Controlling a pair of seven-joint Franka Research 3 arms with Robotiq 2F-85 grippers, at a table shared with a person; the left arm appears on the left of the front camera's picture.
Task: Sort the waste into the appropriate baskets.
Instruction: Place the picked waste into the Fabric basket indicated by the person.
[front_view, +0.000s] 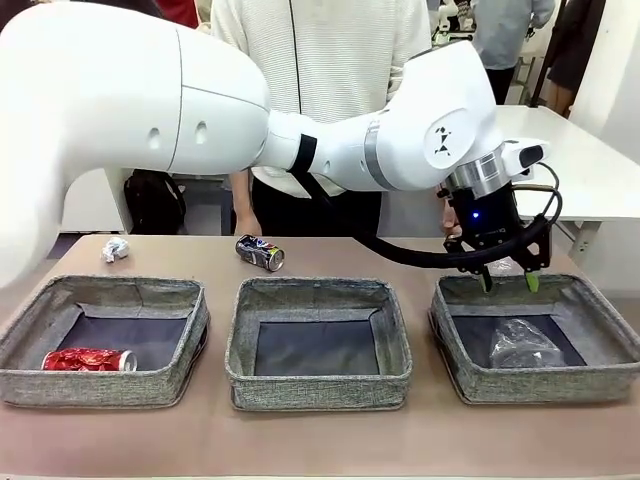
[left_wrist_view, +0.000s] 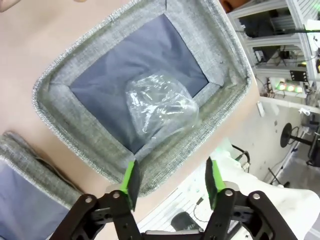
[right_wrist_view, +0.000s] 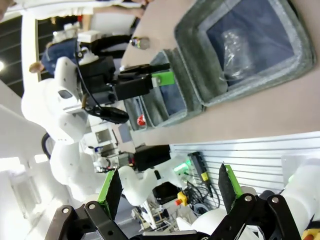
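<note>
Red can (front_view: 88, 359) partly hidden by left basket (front_view: 100, 388) wall; middle basket (left_wrist_view: 22, 175) fully visible.

Glossy white rounded arm (front_view: 340, 150), black cable (front_view: 400, 256), silver wrist ring (front_view: 478, 176), black fingers (left_wrist_view: 215, 182) with green pads (left_wrist_view: 130, 180)

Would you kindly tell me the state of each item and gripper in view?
Red soda can: lying in the left basket.
Blue soda can: lying on the table.
Paper wad: crumpled, on the table.
Clear plastic bag: crumpled, in the right basket.
Left gripper: open, empty.
Right gripper: open, empty.
</note>
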